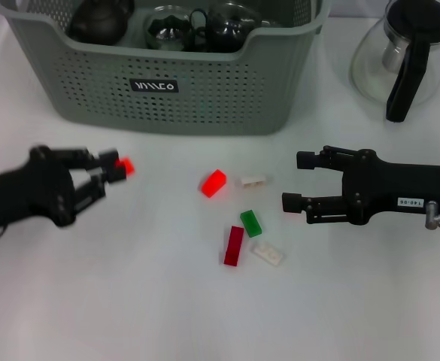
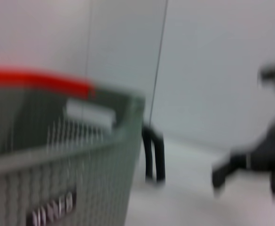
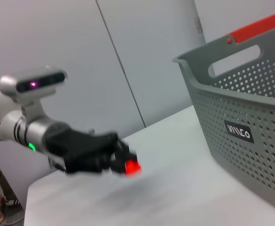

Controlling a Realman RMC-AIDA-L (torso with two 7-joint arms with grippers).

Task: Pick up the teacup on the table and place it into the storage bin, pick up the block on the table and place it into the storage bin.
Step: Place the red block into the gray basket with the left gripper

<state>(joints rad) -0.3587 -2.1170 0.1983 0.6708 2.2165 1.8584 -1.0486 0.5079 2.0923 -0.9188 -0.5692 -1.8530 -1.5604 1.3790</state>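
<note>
Head cam looks down from above at the table, storage bin along the far edge. Left wrist cam sits low and close beside the bin, facing past its corner. Right wrist cam, also low, looks across the table toward the bin's labelled front. All three share that bin.

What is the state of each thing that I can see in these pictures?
Left gripper: shut on a small red block, raised beside the bin.
Right gripper: fingers open, empty, near the loose blocks.
Storage bin: upright, holding dark teaware.
Glass teapot: upright on the table.
Red block, dark red block, green block, two white blocks: loose on the table.
</note>
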